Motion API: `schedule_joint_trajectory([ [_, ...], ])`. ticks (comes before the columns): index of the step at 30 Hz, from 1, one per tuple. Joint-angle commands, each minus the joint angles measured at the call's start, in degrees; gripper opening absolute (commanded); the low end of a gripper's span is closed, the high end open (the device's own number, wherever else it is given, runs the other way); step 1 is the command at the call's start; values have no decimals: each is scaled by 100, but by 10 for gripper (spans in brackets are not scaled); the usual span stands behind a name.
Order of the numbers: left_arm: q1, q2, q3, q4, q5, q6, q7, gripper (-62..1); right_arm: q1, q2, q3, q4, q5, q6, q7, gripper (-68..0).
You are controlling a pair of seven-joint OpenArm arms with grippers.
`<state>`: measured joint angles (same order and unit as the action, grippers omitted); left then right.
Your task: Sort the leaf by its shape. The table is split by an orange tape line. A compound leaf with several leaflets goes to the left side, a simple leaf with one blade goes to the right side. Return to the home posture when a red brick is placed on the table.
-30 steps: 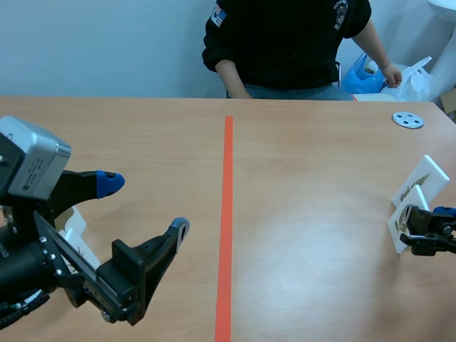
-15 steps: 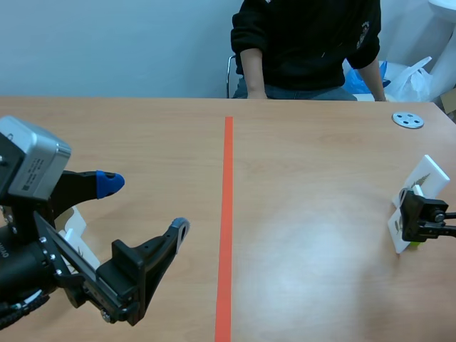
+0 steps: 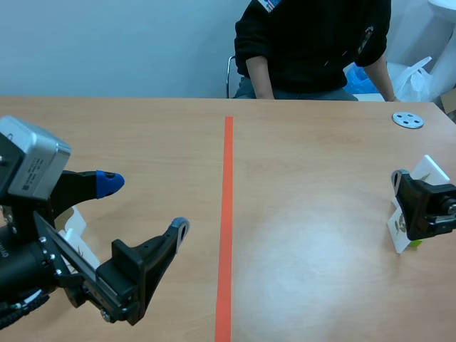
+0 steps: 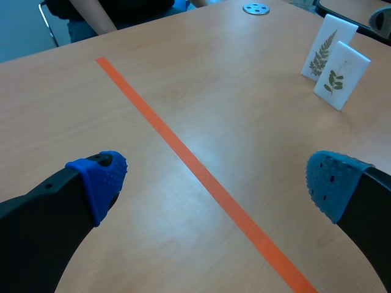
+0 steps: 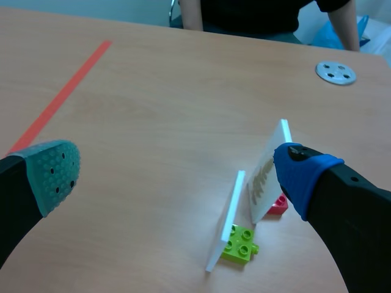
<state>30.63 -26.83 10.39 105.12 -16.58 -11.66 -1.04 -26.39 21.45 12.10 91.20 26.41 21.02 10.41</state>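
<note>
The right tool (image 5: 177, 171) is spread wide, the nearer leaf card (image 5: 225, 223) just ahead. Best pinch its flat faces squarely, without toppling the farther card (image 5: 267, 171).

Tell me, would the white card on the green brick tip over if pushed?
Probably: the card stands on only a small green brick. It looks thin, flat and stiff, so likely light and easy to topple.

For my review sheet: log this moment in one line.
left gripper open, left of tape line | right gripper open beside fern card, sprig card | both upright, right of line, ungripped
</note>
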Motion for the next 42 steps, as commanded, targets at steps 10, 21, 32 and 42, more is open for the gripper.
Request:
schedule_joint_trajectory([
  [10,15,11,9,57,-35,-9,-68,14,-603,92,-400,1403,59,48,-365,-8],
  [21,15,11,9,57,-35,-9,-79,14,-713,90,-1399,1718,-205,-20,-503,-8],
  [32,15,13,9,57,-35,-9,-79,14,-890,94,-1473,1810,-227,-20,-511,-8],
  [42,15,11,9,57,-35,-9,-59,14,-933,94,-1473,1827,-245,-22,-501,-8],
])
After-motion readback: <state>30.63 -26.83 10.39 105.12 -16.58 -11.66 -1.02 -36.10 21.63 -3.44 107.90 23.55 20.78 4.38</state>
